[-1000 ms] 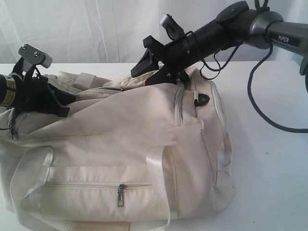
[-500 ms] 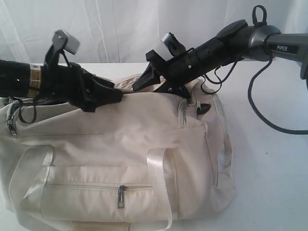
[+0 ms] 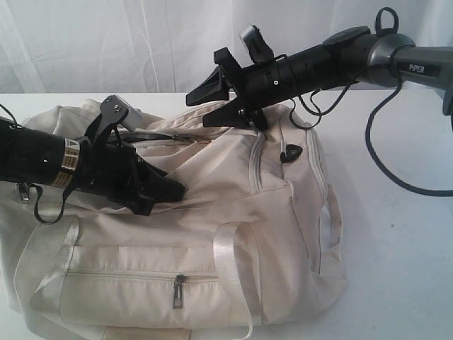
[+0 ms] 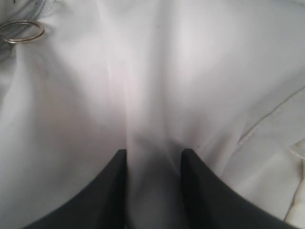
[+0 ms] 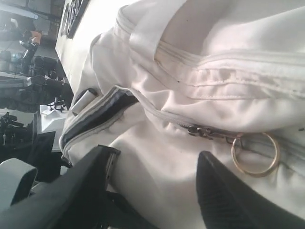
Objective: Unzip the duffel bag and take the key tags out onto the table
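L fingers [image 4: 109, 195] sit parted w/ a middling gap, tips down on the cloth of the duffel bag [image 3: 212, 212]. A soft fold rises btwn them, but can't tell if it's really pinched. A thin metal ring [image 4: 21, 32] lies on the cloth well ahead of the tips and off to one side. In ext. view the L fingers [image 3: 161, 188] point toward the bag's middle, arm laid low across its upper face, just below the top zip [image 3: 163, 138], which gapes a little and shows dark inside. R fingers [image 5: 228, 195] are spread wide and hold nothing. Seen near the right-hand one's tip are a grey zip slider [image 5: 198, 130] and its ring pull [image 5: 255, 153], both resting on the bag, w/ a dark-lined opening [image 5: 97, 114] further along the same zip. In ext. view the R fingers [image 3: 209, 91] hang just above the bag's top ridge, clear of the cloth, arm coming in from the right. The bag lies slumped on the counter [image 3: 396, 234], filling its left three quarters from near the far edge to the front edge. Front pocket faces the camera, zipped, its pull [image 3: 178, 289] hanging down, w/ a pale webbing handle [image 3: 237, 262] looped beside it. Bare counter to the bag's right, w/ a black cable [image 3: 386, 159] drooping over it, and a white curtain [image 3: 141, 42] behind the far edge.
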Action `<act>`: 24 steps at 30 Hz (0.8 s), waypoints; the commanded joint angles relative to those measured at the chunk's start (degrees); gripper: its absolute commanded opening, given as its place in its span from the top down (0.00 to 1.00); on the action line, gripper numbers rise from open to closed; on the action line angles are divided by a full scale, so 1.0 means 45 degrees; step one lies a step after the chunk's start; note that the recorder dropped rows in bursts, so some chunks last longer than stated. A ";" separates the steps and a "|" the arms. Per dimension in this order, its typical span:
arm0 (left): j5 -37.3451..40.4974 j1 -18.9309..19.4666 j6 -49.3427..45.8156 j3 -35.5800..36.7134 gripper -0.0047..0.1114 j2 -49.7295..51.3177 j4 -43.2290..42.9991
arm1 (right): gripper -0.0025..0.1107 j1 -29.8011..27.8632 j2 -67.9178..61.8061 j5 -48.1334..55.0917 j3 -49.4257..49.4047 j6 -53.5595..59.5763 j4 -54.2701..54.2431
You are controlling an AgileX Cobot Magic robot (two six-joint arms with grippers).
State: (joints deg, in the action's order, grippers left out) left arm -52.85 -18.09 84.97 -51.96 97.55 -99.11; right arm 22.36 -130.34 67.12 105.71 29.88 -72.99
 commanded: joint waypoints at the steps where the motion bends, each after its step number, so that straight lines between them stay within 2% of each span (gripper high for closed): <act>1: -0.0538 -0.0088 0.0107 0.0115 0.62 -0.0022 -0.0187 | 0.50 0.0207 -0.0007 -0.0341 0.0115 0.0194 0.0218; 5: -0.1281 -0.0088 0.0107 0.0115 0.62 -0.0022 -0.0187 | 0.50 0.0257 -0.0007 -0.0683 0.0115 -0.0094 0.1904; 12: -0.1256 -0.0088 0.0372 0.0115 0.62 -0.0022 -0.0187 | 0.50 0.0233 -0.0007 -0.0461 0.0115 -0.1722 0.4102; 24: -0.1256 -0.0088 0.0372 0.0115 0.62 -0.0022 -0.0187 | 0.50 0.0514 -0.0356 -0.1335 0.0115 -0.3042 0.4192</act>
State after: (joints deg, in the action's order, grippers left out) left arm -57.79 -18.09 86.24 -51.96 97.55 -99.11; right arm 24.22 -130.56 61.73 106.22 17.36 -55.48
